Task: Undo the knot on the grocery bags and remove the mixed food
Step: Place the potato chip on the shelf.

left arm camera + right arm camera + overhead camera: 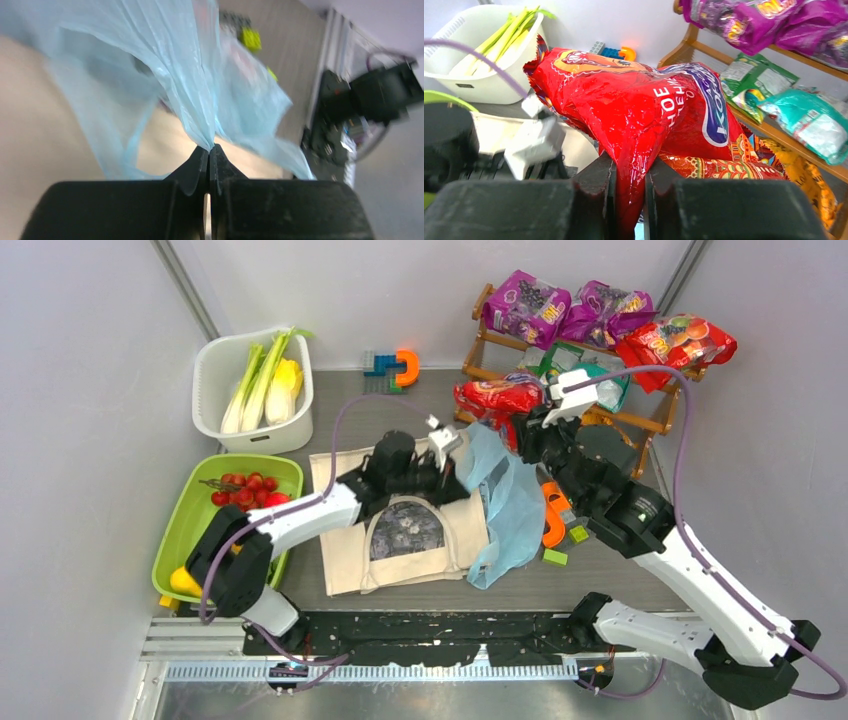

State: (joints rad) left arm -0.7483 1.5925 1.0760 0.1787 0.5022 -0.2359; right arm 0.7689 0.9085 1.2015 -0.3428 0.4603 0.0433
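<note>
Grey tabletop (445, 380), white walls on three sides. We note the left gripper (209, 148) pinched shut on the light-blue bag (190, 75), presumably anchoring the film. The right gripper (629, 165), clamped on a red snack packet (634, 100), holds it at the bag's mouth, 1 o'clock of the canvas tote (340, 560). We see no knot. White tub (215, 360) at 10 o'clock, wooden rack (478, 340) at 1 o'clock.

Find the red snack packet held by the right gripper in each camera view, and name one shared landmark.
Top external: red snack packet right of centre, just above the light-blue bag.
Left wrist: not visible; the light-blue bag fills part of the view.
Right wrist: centre, pinched in the right gripper.
Shared landmark: white tub, upper left in top and right wrist views.
</note>
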